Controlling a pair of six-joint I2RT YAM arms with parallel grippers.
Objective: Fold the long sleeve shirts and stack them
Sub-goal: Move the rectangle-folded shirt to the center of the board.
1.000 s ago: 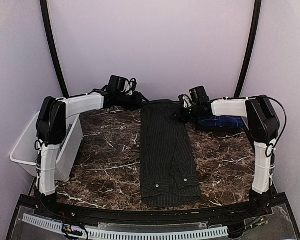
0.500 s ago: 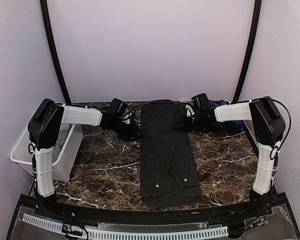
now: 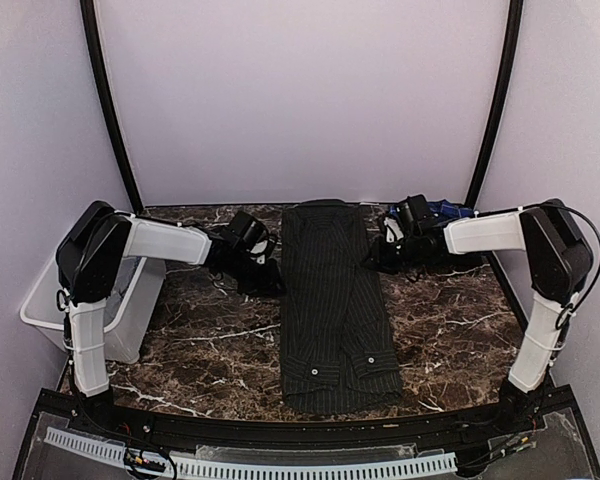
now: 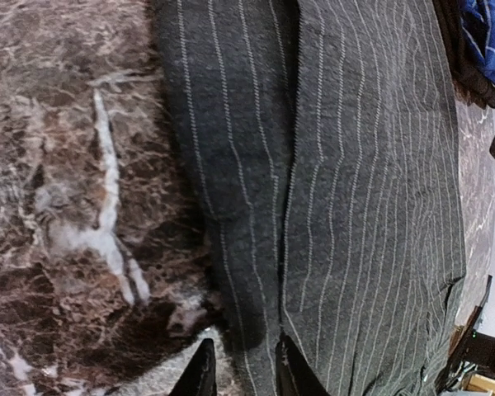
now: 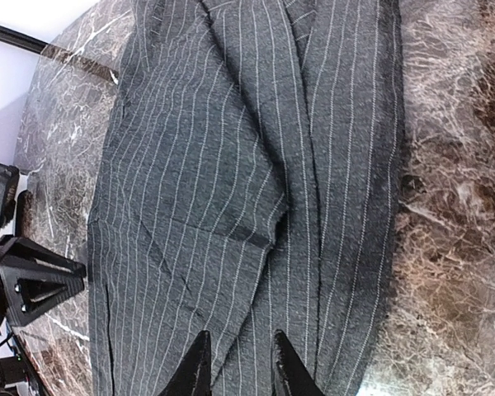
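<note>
Top external: left tool (image 3: 272, 282) and right tool (image 3: 374, 260) flank the shirt (image 3: 332, 310), jaws narrow; grip cannot be told. Cross-fold grasp in hand; next, likely: pinch both edges, fold hemward.

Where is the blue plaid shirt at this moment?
In the top view the blue plaid shirt lies at the far right of the table, mostly hidden behind the right arm, just right of the black pinstriped shirt.
</note>
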